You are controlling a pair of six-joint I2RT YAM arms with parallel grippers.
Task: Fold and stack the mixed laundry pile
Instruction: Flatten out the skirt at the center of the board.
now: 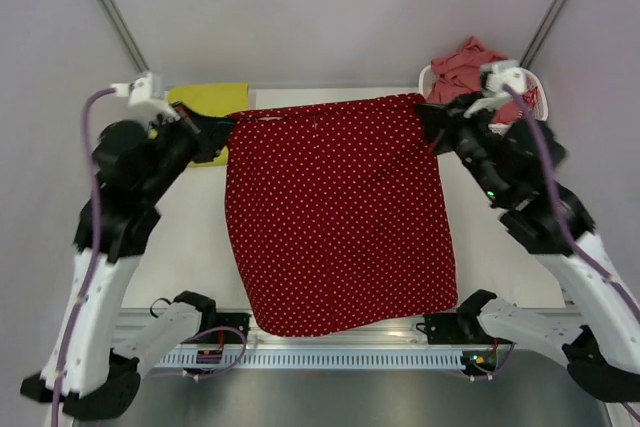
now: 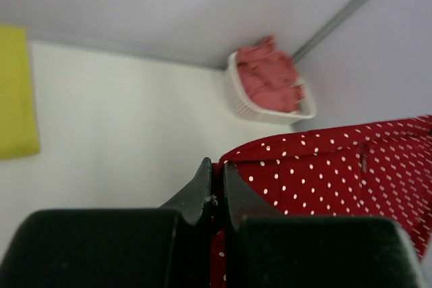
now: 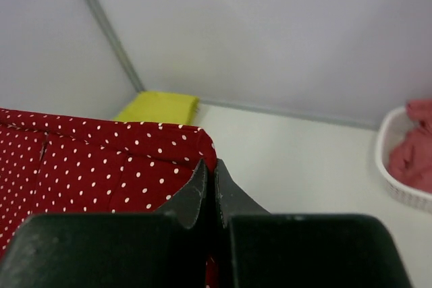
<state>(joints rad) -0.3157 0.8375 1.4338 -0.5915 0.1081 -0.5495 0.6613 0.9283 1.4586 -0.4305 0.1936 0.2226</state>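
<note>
The dark red white-dotted cloth (image 1: 340, 217) hangs stretched between my two arms above the table, its lower edge reaching the near table edge. My left gripper (image 1: 222, 129) is shut on its upper left corner, and the cloth (image 2: 337, 173) runs off to the right of the pinched jaws (image 2: 217, 180). My right gripper (image 1: 432, 119) is shut on the upper right corner; the cloth (image 3: 101, 160) spreads left of its jaws (image 3: 210, 177). A yellow-green garment (image 1: 212, 99) lies folded at the back left. Salmon-pink laundry (image 1: 465, 65) fills the basket.
The white perforated basket (image 1: 428, 77) stands at the back right corner of the white table (image 1: 500, 257). Grey walls with two slanted poles close off the back. The arm bases and a rail run along the near edge.
</note>
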